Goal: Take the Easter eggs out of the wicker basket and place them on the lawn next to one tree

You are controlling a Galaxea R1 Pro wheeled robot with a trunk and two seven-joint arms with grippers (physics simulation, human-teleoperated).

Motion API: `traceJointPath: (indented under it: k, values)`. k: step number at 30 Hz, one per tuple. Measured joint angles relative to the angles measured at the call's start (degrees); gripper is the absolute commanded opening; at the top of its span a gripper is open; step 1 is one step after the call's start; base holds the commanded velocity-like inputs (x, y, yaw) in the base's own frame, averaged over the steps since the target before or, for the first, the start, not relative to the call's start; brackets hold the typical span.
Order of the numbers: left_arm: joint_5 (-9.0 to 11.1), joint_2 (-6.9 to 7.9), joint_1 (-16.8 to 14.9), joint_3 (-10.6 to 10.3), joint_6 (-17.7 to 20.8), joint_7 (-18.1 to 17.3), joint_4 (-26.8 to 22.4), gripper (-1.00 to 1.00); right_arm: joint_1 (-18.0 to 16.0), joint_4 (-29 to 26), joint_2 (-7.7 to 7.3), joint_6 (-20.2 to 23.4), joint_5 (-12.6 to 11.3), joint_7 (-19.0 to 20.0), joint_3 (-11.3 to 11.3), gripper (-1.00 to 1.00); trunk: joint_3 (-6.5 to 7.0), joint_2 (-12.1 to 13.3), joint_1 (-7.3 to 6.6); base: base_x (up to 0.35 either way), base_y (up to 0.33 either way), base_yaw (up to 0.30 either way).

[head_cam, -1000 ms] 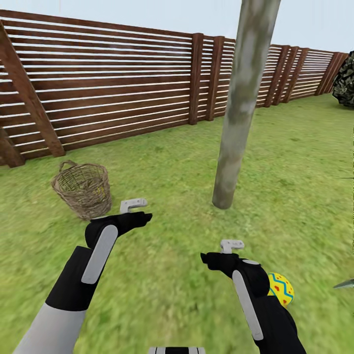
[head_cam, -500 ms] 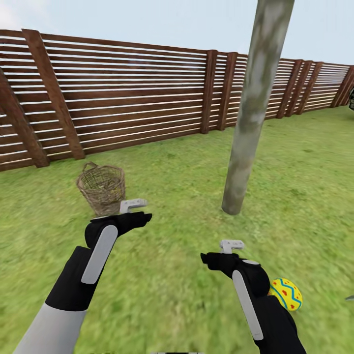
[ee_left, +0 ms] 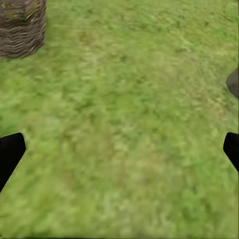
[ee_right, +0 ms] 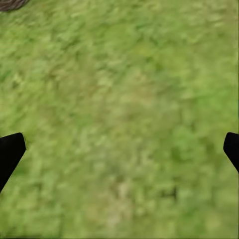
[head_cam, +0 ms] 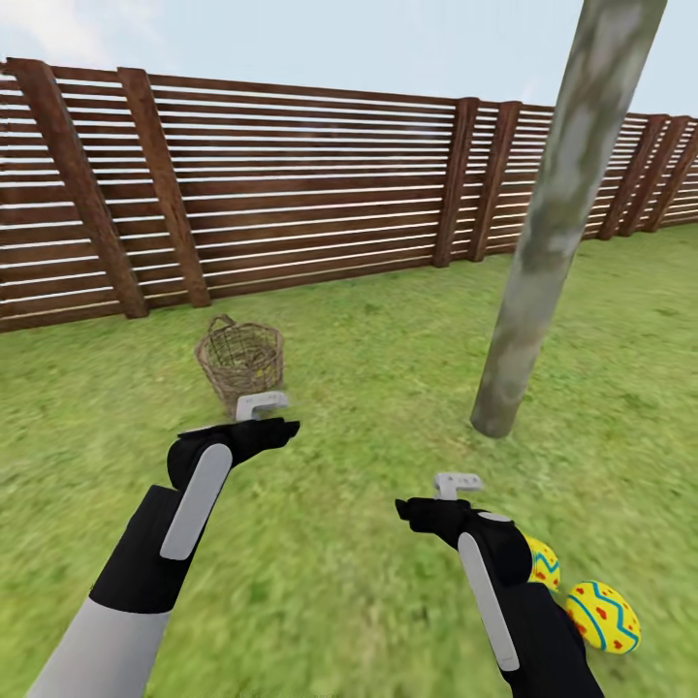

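Observation:
The wicker basket (head_cam: 240, 359) stands on the lawn (head_cam: 368, 388) in front of the fence; I cannot make out what is inside it. Two Easter eggs lie on the grass beside my right forearm: one in full view (head_cam: 603, 617), the other (head_cam: 545, 564) partly hidden behind the arm. The tree (head_cam: 543, 252) rises a short way beyond them. My left gripper (head_cam: 283, 427) hovers open just short of the basket (ee_left: 20, 27), with nothing between its fingertips (ee_left: 10, 154). Over bare grass, my right gripper (head_cam: 405, 509) is also open and empty, fingertips (ee_right: 10, 152) spread wide.
A brown slatted fence (head_cam: 291, 204) closes off the garden behind the basket and tree. Grass stretches between the basket and the trunk. The trunk's base (ee_left: 234, 82) shows at the edge of the left wrist view.
The camera has swung left, shifting basket and tree rightwards, and the basket looks smaller. A second egg has come into sight at lower right. Both arms hold the same pose.

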Motion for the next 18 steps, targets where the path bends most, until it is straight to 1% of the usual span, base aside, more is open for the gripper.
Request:
traceJointPath:
  k: [4, 8, 11, 18]
  values:
    - [0.01, 0.05, 0.06, 0.0, -0.01, 0.0, -0.06, 1.0, 0.0, 0.0, 0.0, 0.0, 0.0, 0.0, 0.0, 1.0, -0.17, 0.0, 0.0, 0.001, 0.0, 0.252]
    - [0.02, 0.82, 1.17, 0.11, -0.11, -0.11, -0.08, 1.0, 0.01, 0.0, -0.01, 0.0, -0.01, 0.0, 0.0, 1.0, -0.35, 0.0, -0.02, 0.126, 0.02, 0.252]
    - [0.02, 1.52, 1.77, 0.14, -0.29, -0.25, -0.1, 1.0, 0.01, -0.01, -0.01, 0.0, -0.01, 0.0, 0.0, 1.0, -0.47, 0.0, -0.03, 0.245, 0.064, 0.253]
    - [0.03, 1.98, 2.14, 0.16, -0.41, -0.34, -0.15, 1.0, 0.01, -0.01, -0.01, 0.0, -0.01, 0.0, 0.0, 1.0, -0.76, 0.0, -0.03, 0.292, 0.087, 0.244]
